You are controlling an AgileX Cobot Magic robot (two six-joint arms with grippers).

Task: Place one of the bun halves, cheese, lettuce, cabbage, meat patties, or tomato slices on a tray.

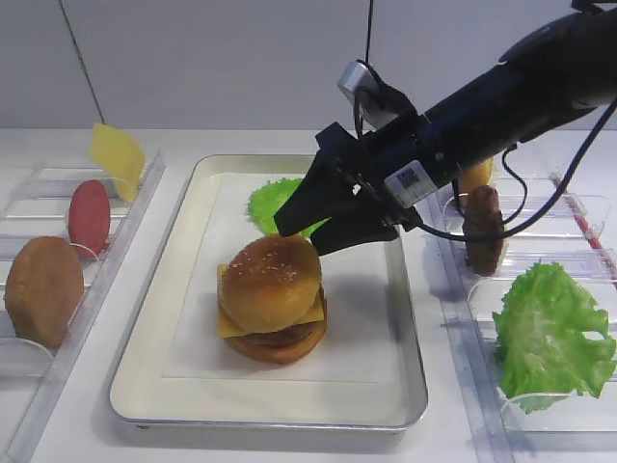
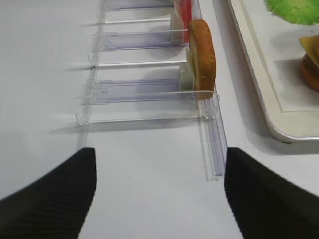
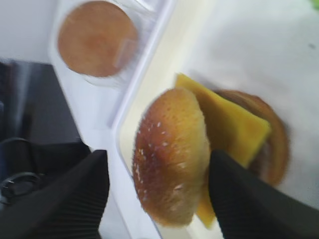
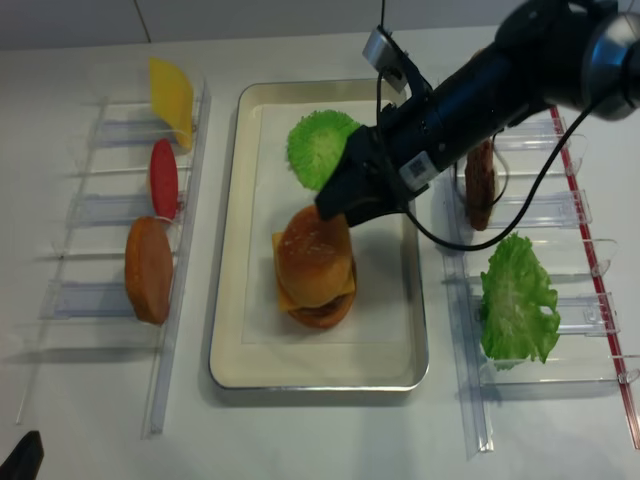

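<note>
1. White and glossy, the bench (image 1: pixel 67 424) carries everything we see, with a pale wall behind it.
2. We find the silver tray (image 1: pixel 145 386) with its white paper liner at the middle of the bench, between two clear plastic racks (image 4: pixel 90 300).
3. On the liner we see a stacked burger: a sesame-speckled top bun half (image 1: pixel 270 282) sits on a yellow cheese slice (image 1: pixel 228 326), above a dark meat patty (image 1: pixel 281 337) and a bottom bun (image 1: pixel 280 353).
4. We see the right gripper (image 1: pixel 307 231) just above the far side of the top bun half, its black fingers (image 1: pixel 299 207) spread apart.
5. From the right wrist view, we see the fingers standing on either side of the bun with a gap on each side, so they grip nothing.
6. We spot a ruffled green cabbage disc (image 4: pixel 315 145) lying on the tray behind the burger.
7. In the left rack we find a plain brown bun (image 1: pixel 43 289), a red tomato slice (image 1: pixel 89 216) and another cheese slice (image 1: pixel 118 157), all standing on edge.
8. In the right rack we see a frilly lettuce leaf (image 1: pixel 549 333) and a second patty (image 1: pixel 482 230) upright.
9. We see the left gripper (image 2: pixel 159 194) over bare bench near the left rack, its fingers wide apart and empty.
</note>
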